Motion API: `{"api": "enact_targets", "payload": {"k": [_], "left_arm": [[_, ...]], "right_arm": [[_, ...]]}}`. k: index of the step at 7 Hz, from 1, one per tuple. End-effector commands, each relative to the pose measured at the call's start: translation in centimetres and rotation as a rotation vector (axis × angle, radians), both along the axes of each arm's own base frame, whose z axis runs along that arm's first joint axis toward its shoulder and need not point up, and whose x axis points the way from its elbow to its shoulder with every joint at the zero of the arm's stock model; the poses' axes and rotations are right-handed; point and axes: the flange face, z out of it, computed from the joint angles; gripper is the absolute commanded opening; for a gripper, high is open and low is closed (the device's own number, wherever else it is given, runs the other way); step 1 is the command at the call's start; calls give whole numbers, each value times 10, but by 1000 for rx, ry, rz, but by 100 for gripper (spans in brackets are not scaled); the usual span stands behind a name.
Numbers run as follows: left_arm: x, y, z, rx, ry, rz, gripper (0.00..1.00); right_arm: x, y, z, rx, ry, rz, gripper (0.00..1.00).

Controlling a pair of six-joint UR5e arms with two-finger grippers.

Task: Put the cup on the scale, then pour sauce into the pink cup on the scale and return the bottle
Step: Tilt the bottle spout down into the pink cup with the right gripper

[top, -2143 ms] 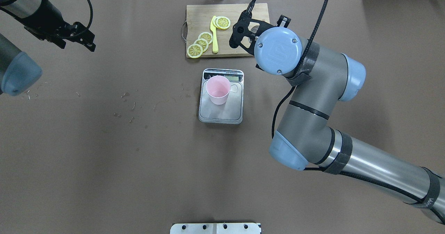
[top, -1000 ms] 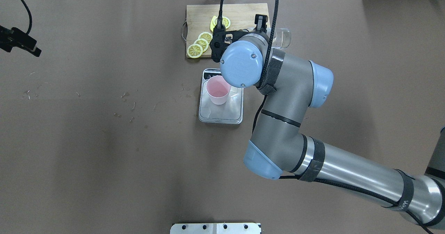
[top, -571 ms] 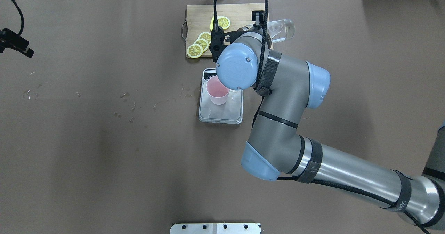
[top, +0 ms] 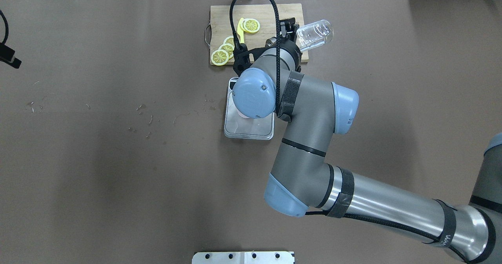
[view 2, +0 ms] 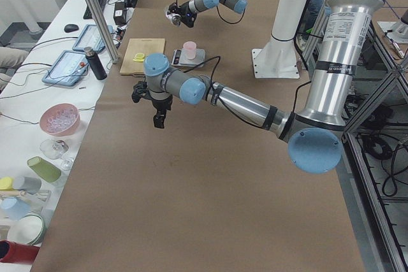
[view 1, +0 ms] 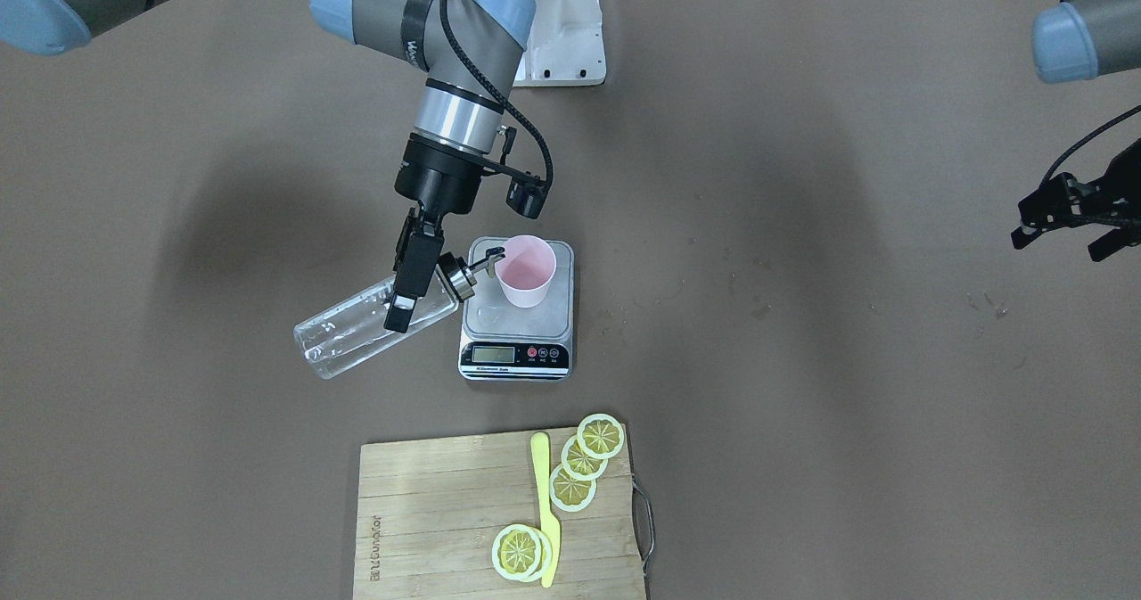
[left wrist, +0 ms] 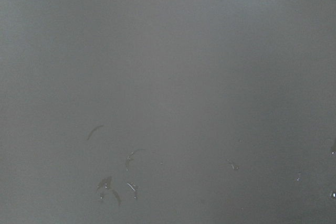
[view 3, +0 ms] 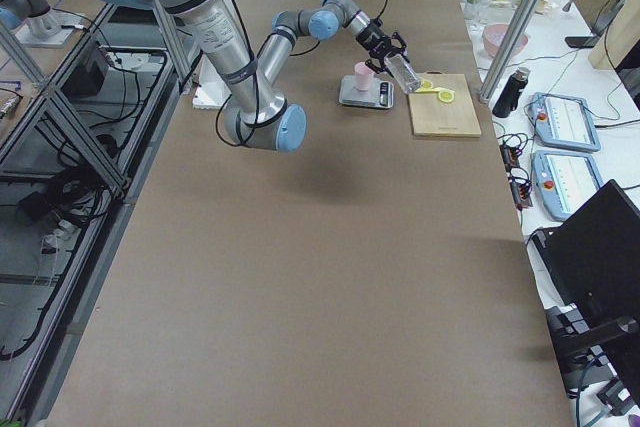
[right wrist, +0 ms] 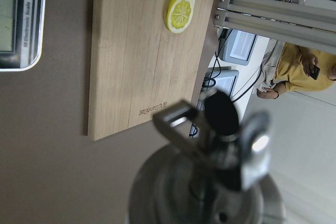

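My right gripper (view 1: 403, 290) is shut on the clear glass bottle (view 1: 361, 331) and holds it tilted. Its base is raised and its metal spout (view 1: 468, 275) rests at the rim of the pink cup (view 1: 526, 270). The cup stands upright on the scale (view 1: 526, 322). From overhead, the bottle (top: 315, 34) sticks out past the wrist, which hides most of the cup; the scale (top: 247, 130) shows below. The right wrist view shows the cap and spout (right wrist: 215, 129) close up. I cannot see any liquid flowing. My left gripper (view 1: 1065, 226) is open and empty, far off to the side.
A wooden cutting board (view 1: 437, 511) with lemon slices (view 1: 579, 466) and a yellow knife (view 1: 542, 502) lies just beyond the scale; it also shows overhead (top: 223, 17). The robot's white base (view 1: 562, 47) stands behind the scale. Small drops of liquid dot the brown table.
My right arm tipped the bottle, spout toward the cup. My left arm drew back toward the table's left edge.
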Motion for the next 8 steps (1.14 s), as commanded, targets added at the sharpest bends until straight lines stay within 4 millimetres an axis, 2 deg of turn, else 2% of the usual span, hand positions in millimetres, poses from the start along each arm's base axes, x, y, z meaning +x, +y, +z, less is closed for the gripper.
{"api": "enact_targets", "payload": {"k": [1, 3, 5, 8], "left_arm": [[-21, -5, 38, 18, 15, -3, 97], [-27, -3, 65, 28, 19, -13, 97], [-36, 13, 87, 39, 23, -27, 97], [-44, 19, 92, 50, 31, -42, 97]], "right_arm": [[-5, 5, -5, 11, 40, 4, 0], [-12, 14, -3, 29, 75, -2, 0], [-21, 24, 1, 39, 93, -13, 0], [-27, 29, 5, 52, 116, -13, 0]]}}
